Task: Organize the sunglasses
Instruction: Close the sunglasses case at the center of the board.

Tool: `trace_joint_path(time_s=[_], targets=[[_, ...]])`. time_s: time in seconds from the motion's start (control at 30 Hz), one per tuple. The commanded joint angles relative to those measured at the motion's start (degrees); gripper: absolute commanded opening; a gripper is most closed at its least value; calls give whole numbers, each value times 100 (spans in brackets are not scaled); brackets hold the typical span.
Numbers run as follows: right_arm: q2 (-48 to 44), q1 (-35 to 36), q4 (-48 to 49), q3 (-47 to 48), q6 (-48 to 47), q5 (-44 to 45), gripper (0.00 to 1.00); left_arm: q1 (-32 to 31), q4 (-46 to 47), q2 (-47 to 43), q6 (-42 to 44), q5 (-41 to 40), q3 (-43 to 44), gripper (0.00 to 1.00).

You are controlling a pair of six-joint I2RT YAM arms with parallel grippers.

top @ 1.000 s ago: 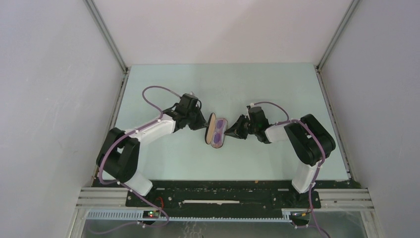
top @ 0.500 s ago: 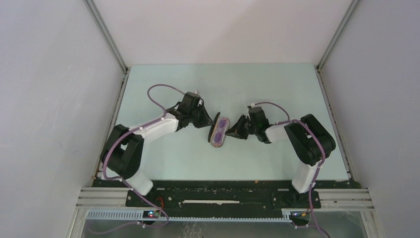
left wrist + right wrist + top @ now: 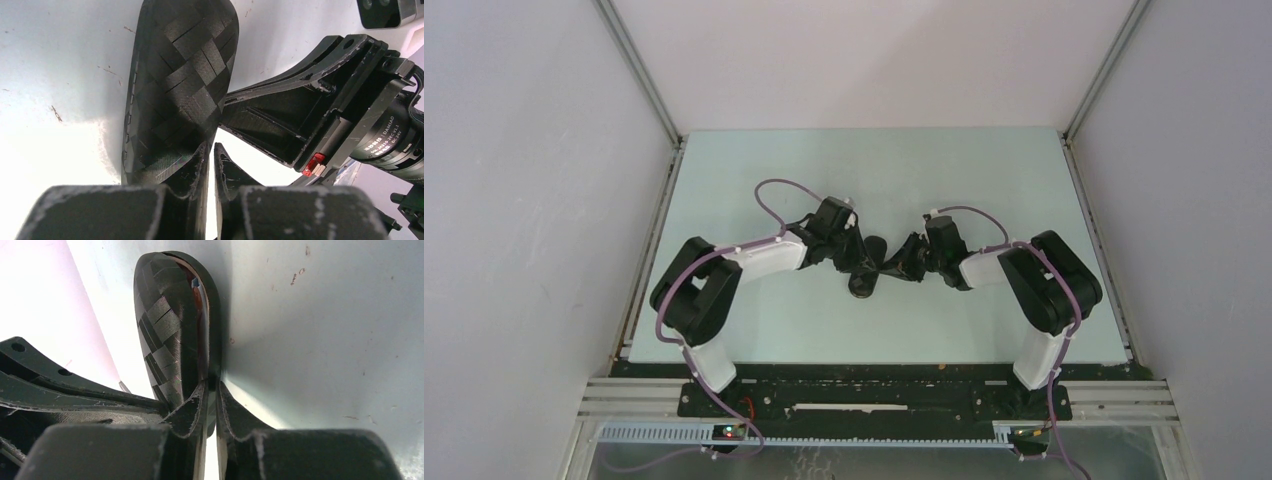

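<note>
The black woven-pattern case [image 3: 862, 282] lies at mid table, its lid folded down to almost shut. The sunglasses are hidden inside it. My left gripper [image 3: 860, 257] is shut and empty; in the left wrist view its tips [image 3: 211, 150] rest against the lid's outer face [image 3: 175, 85]. My right gripper [image 3: 890, 268] is shut on the case's edge; in the right wrist view [image 3: 212, 385] it pinches the rim of the case [image 3: 160, 320]. A thin gap [image 3: 196, 287] shows tan lining and a bit of blue.
The right gripper's body [image 3: 310, 115] sits close beyond the case in the left wrist view. Both arms meet at mid table. The pale green tabletop [image 3: 874, 170] is walled by white panels at the left, right and back.
The case was open, showing the pink-purple glasses inside. My left gripper swung right and pushed the lid over; the case is now almost shut. The right gripper held still.
</note>
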Motion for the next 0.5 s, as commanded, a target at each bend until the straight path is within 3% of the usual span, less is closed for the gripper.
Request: trace_joint_path(time_s=[0.0,0.3,0.47], targets=[[-294,39,159,32,-44,-15,19,-30,-429,-44,171,-104,150,12],[-816,-12,-422,32,-417,171,39,-14,-993,-746,406,-633,328,14],[-1128,-109,-768,32,-679,147,40,-12,-1145,-849,480,-820,359,14]])
